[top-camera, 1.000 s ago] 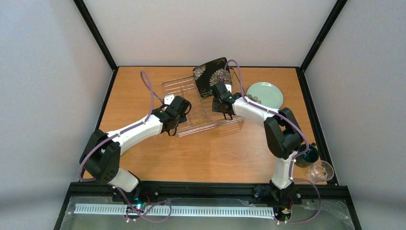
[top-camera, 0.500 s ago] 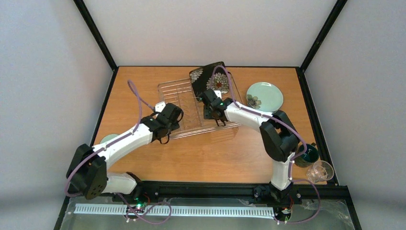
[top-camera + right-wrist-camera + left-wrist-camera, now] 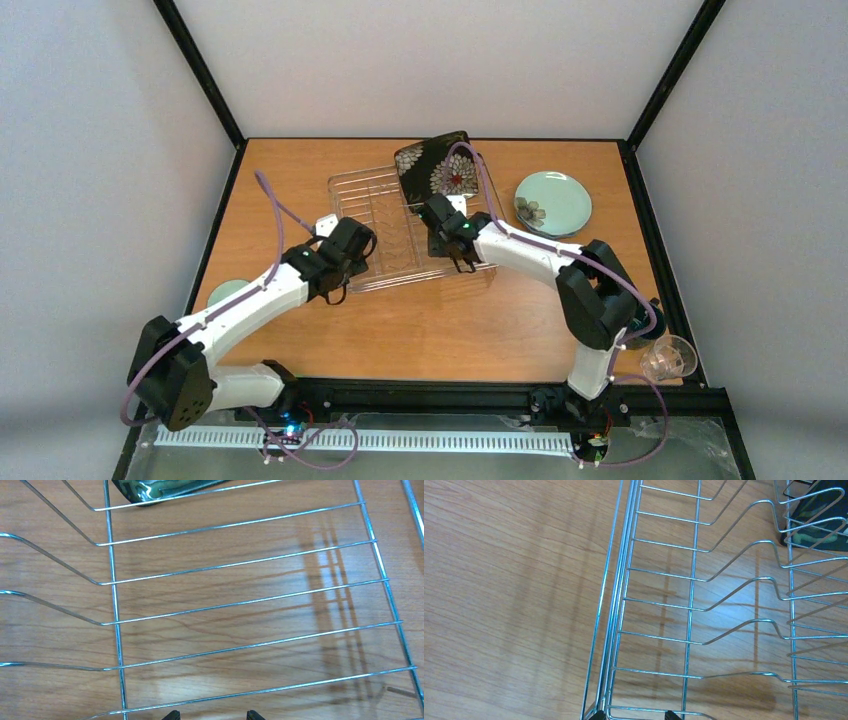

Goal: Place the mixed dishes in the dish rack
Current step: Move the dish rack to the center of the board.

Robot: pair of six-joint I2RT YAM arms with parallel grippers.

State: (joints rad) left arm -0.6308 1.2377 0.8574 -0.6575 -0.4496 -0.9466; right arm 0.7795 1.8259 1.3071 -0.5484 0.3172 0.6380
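While both arms reach over the middle of the counter, the dish rack (image 3: 400,225) lies flat on the wood in the far half, roughly midway between the left and right edges and turned slightly askew. The left gripper (image 3: 634,715) hangs over the rack's near left corner. Only its two dark fingertips (image 3: 599,714) show at the bottom of the wrist view; they stand parted, with a rim wire running across the gap and nothing clamped. The right gripper (image 3: 212,715) hangs over the rack's near right part. Its jaws are likewise released, with bare wood and thin wires between the tips.

The black square floral plate (image 3: 437,171) leans tilted at the rack's far right end, close to the far edge of the counter, with its lower rim among the tines. Whether it rests on the wires or on the wood cannot be told. The pale mint plate (image 3: 553,198) lies flat near the far right corner, apart from the rack. Along the right edge, toward the near corner, the dark green mug (image 3: 643,322) sits mostly hidden behind the right arm, and the clear glass cup (image 3: 669,357) stands just beside it, nearer the corner. By the left edge, the mint bowl (image 3: 226,292) peeks out from under the left arm.
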